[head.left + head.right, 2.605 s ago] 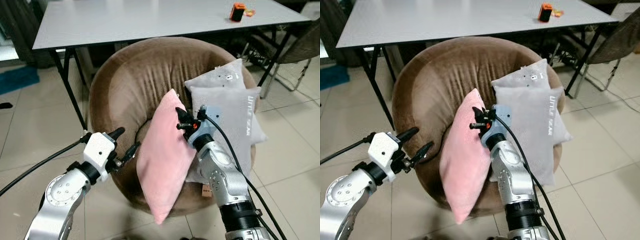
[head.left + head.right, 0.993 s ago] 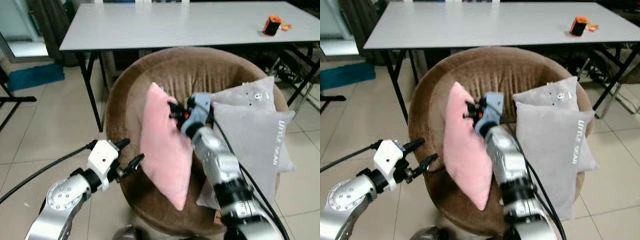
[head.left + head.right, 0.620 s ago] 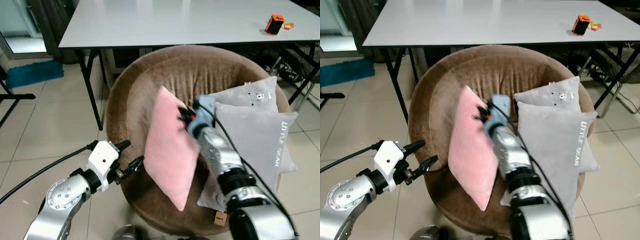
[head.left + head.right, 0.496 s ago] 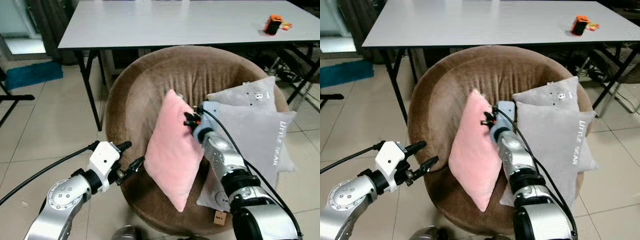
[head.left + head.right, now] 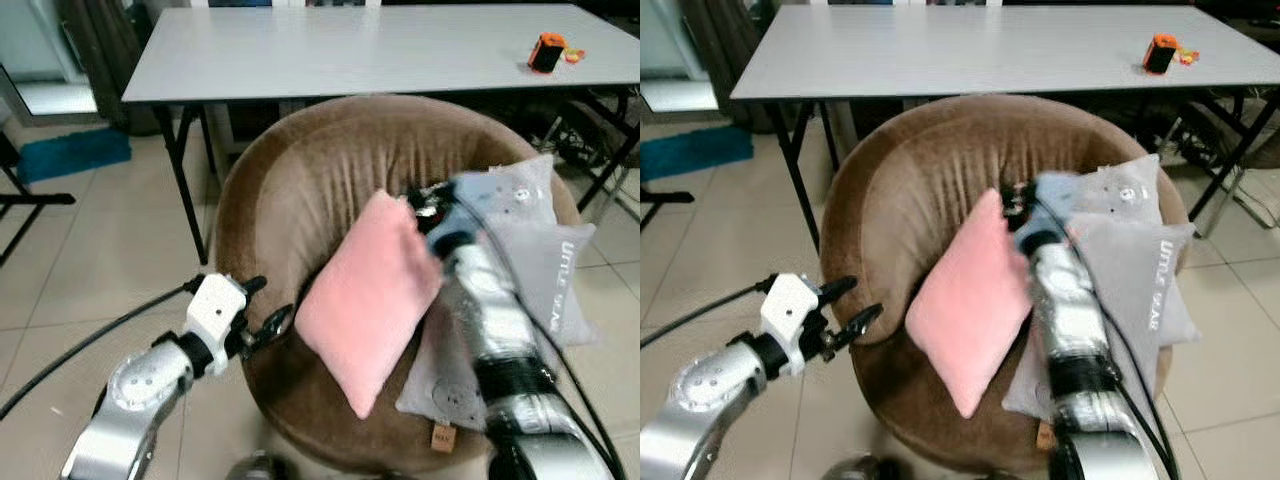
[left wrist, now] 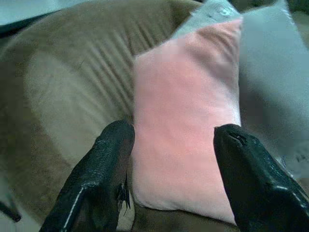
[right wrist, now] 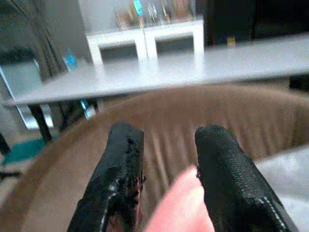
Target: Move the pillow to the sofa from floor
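The pink pillow (image 5: 370,285) has tipped over onto the brown sofa (image 5: 290,190). It looks soft and light; grab its top corner. The right gripper (image 7: 164,181) is let go, and the left gripper (image 6: 169,159) is open beside the sofa.

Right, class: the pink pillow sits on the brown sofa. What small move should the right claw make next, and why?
Probably draw the right claw back, clear of the pink pillow. The claw is open at the pillow's top corner, and the pillow already rests on the brown sofa, leaning against the grey pillows, so it seems to need no more holding.
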